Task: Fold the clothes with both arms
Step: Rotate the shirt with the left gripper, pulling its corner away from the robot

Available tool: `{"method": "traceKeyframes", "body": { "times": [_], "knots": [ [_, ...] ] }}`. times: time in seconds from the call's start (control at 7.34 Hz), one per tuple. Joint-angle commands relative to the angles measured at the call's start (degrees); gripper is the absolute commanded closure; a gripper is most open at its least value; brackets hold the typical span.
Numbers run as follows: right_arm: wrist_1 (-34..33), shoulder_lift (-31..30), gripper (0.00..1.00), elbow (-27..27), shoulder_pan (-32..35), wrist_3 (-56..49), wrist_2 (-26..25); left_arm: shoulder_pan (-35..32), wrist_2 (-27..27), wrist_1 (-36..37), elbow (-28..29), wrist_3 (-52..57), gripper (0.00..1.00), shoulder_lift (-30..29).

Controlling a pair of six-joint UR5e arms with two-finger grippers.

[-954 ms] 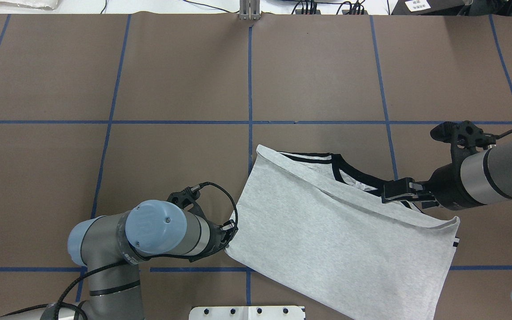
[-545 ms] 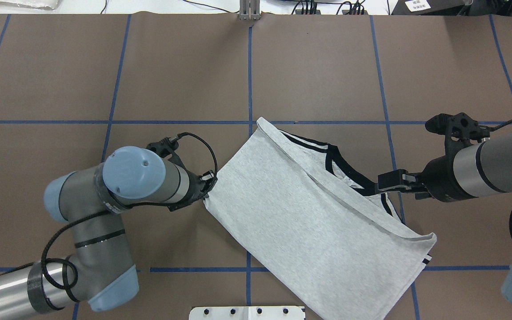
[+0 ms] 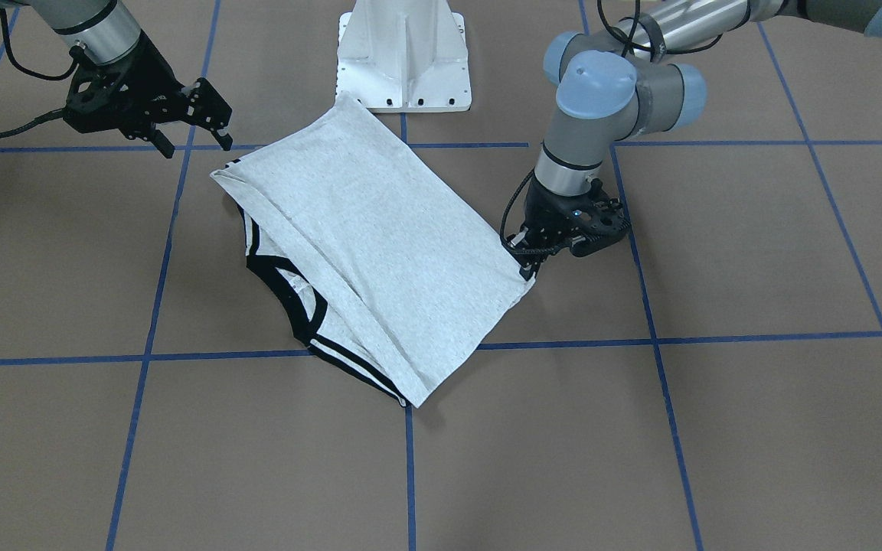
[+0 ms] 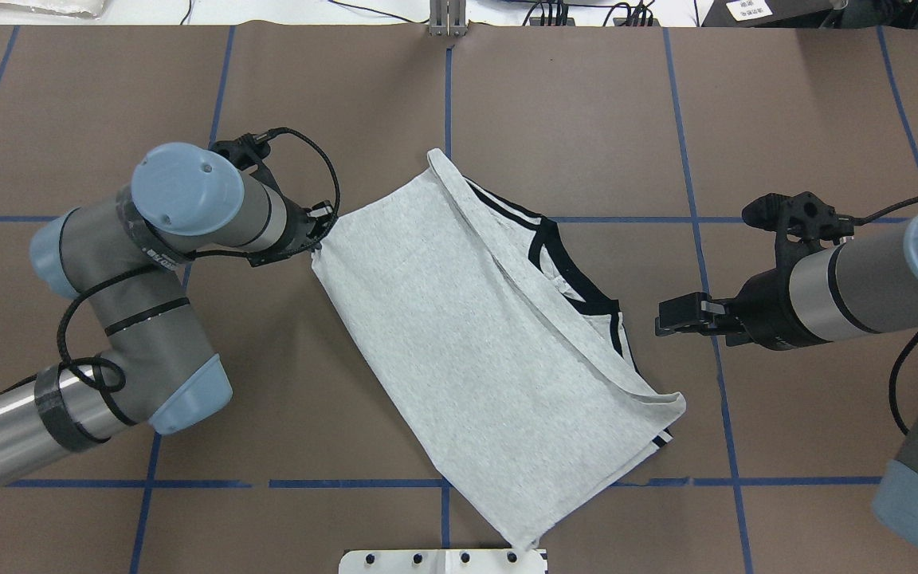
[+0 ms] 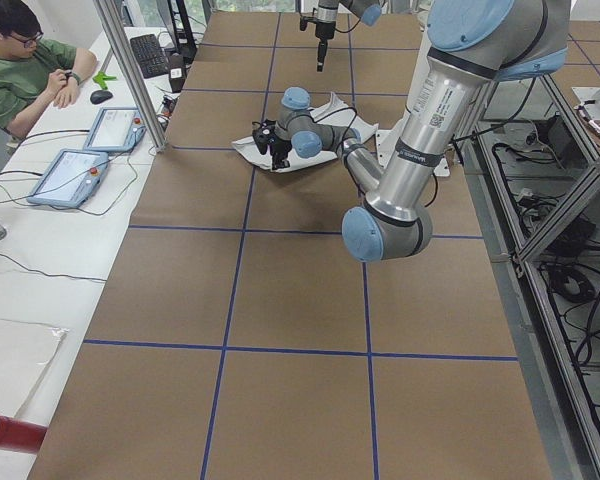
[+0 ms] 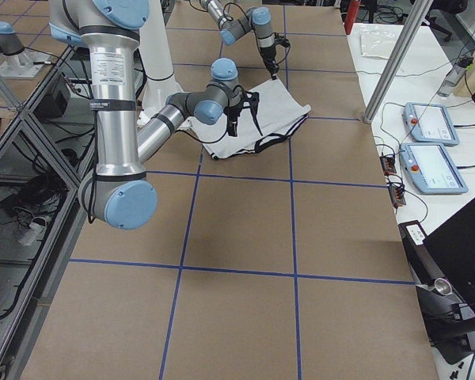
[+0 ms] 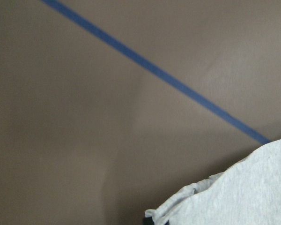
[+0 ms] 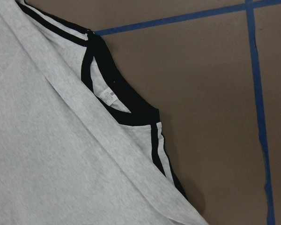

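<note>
Since half a second ago the T-shirt (image 4: 459, 319) has swung round and slid toward the table's (image 4: 586, 119) far edge, dragged by the left gripper (image 4: 317, 231). The right gripper (image 4: 666, 325) is still open and now hangs just beside the cloth, not touching it.

The shirt lies slantwise near the middle of the table, folded, with plain heather-grey fabric on top. Its nearest corner reaches the white base (image 4: 443, 560) at the robot's edge. From under the fold, on the robot's right, the black collar (image 8: 126, 115) and black double stripes (image 8: 51, 26) show. A small white label (image 8: 107, 96) with a purple mark sits inside the collar; its writing is too small to read.

The left gripper (image 3: 527, 264) points down at the shirt's left corner with its fingers pinched on the bunched cloth there. In the front-facing view the right gripper (image 3: 192, 141) has its two fingers spread apart with nothing between them, near the shirt's other end.

Blue tape lines (image 4: 449, 119) mark the brown table into squares. In the left-side view a person (image 5: 15, 70) in a green top sits at a white side bench with two tablets (image 5: 90, 150).
</note>
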Motion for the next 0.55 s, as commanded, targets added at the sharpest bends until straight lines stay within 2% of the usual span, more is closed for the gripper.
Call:
{"method": "traceKeyframes", "body": {
  "times": [0.0,0.27,0.41],
  "knots": [
    [0.0,0.2,0.0,-0.1,0.0,0.0,-0.1,-3.7,1.4,-3.6,10.3,3.2,1.0,-6.8],
    [0.0,0.1,0.0,-0.1,0.0,0.0,-0.1,-5.6,3.1,-13.3,22.5,6.9,1.0,-12.4],
    [0.0,0.1,0.0,-0.1,0.0,0.0,-0.1,-5.8,6.1,-20.6,30.0,7.4,1.0,-16.0]
  ]
}}
